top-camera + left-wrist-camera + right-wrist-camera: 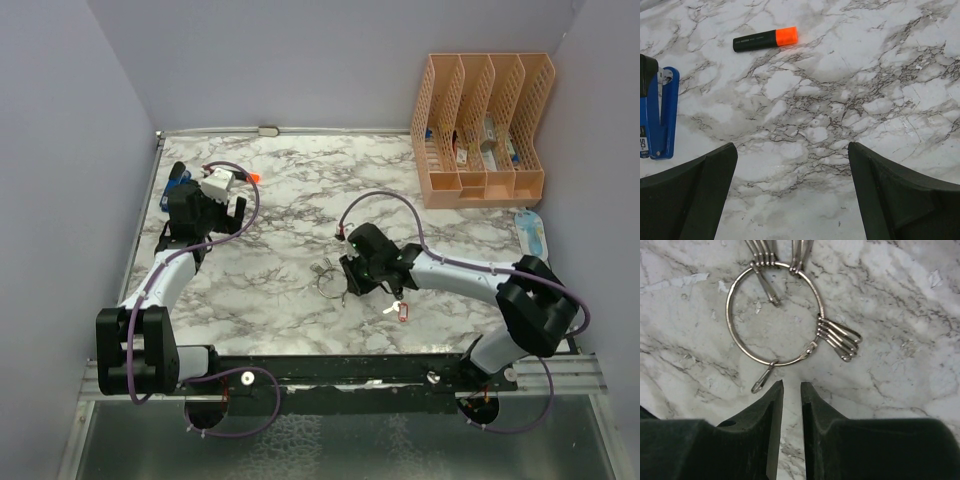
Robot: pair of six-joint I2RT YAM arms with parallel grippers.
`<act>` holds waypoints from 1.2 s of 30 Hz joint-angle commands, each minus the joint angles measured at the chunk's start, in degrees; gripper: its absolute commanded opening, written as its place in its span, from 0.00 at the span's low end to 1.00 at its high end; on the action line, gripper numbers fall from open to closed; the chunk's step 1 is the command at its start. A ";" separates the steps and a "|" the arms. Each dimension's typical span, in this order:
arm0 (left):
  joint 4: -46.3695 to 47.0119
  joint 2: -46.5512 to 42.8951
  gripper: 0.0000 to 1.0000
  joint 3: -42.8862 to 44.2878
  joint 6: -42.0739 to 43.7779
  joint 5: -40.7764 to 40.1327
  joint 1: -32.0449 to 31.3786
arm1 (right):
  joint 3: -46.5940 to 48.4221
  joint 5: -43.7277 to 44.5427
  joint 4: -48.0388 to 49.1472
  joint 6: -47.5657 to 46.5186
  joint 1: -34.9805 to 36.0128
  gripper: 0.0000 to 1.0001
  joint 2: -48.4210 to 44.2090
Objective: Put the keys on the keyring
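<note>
step: reaching for keyring (772, 315) | right claw (790, 384) a slit apart, grasping nothing, ring just ahead of tips | red-tag key (403, 311) behind claw, off ring | left claw (792, 150) released | next: probably pinch ring wire, needs exact alignment

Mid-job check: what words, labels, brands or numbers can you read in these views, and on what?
None reads clearly.
Black marker: pale print along the barrel, too blurred to read.
Blue stapler: white label at the frame edge, cut off, unreadable.
Orange organizer: its contents are too small to read.
</note>
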 commanded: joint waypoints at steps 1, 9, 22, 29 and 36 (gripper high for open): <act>0.25 0.37 0.95 -0.07 -0.67 1.99 0.52 | 0.61 -0.65 -3.75 6.30 3.89 0.22 -2.03; 0.24 0.03 0.95 -0.17 -0.63 2.04 0.66 | 2.97 2.54 -5.71 10.96 8.43 0.25 1.25; 0.23 -0.24 0.95 -0.26 -0.72 2.27 1.08 | 4.94 7.22 -6.77 10.60 8.56 0.21 6.37; 0.21 -0.33 0.95 -0.21 -0.95 2.42 1.25 | 8.09 10.18 -7.91 10.08 8.54 0.01 6.60; 0.26 -0.42 0.95 -0.17 -1.03 2.76 1.45 | 16.78 15.90 -9.50 6.34 8.53 0.02 6.08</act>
